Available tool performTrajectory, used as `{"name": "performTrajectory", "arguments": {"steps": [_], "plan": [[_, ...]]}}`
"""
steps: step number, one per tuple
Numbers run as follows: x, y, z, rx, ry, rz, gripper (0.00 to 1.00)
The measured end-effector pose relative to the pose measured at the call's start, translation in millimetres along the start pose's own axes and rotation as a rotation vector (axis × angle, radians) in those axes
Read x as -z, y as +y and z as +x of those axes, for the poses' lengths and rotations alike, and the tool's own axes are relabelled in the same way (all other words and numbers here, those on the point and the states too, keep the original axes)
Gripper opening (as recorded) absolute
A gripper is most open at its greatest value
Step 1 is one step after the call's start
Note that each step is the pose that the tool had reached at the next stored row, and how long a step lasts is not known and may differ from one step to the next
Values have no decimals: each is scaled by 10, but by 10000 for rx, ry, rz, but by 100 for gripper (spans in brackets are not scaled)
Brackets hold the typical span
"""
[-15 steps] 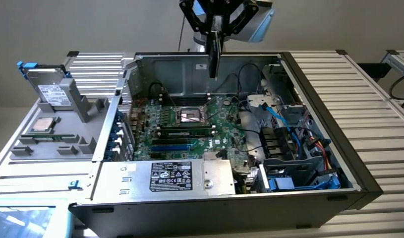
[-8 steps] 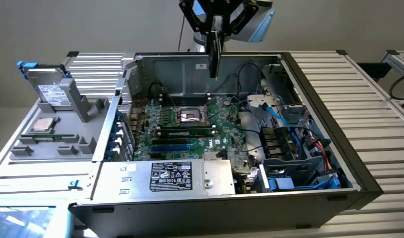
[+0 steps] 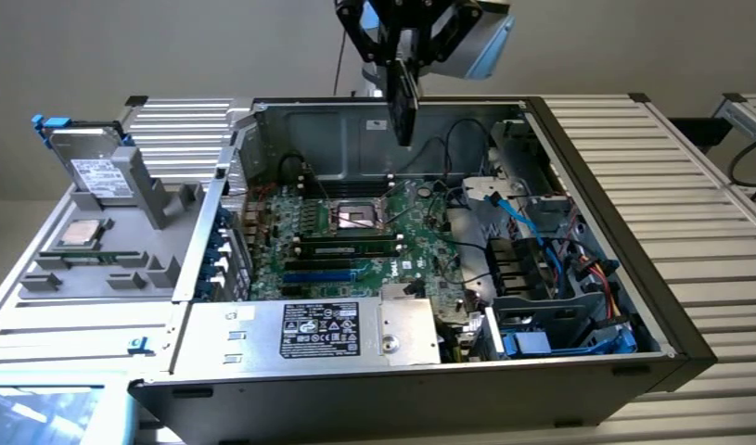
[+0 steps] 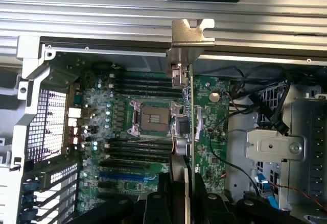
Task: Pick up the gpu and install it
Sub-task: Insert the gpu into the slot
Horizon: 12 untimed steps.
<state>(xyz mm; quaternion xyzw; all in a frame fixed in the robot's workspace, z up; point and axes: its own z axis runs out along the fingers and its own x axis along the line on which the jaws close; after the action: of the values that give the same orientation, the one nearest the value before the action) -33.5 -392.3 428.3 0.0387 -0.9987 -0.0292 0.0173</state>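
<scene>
Transport is the step I judge in hand: my claw [image 3: 406,51] pinches the gpu [image 3: 403,102], hanging edge-down high over the open case's [image 3: 334,130] far side, not yet lined up with the near blue slot [image 3: 318,276].

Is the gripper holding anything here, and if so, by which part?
Yes: the gripper pinches the flat dark gpu card, edge-on above the open case, at the end opposite its silver bracket.
</scene>
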Motion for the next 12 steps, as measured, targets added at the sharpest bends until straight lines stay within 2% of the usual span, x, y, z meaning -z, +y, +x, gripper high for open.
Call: {"name": "performTrajectory", "arguments": {"steps": [5, 12], "plan": [[-3, 0, 0, 908, 54, 18, 29], [-8, -1, 0, 2183, 125, 14, 29]]}}
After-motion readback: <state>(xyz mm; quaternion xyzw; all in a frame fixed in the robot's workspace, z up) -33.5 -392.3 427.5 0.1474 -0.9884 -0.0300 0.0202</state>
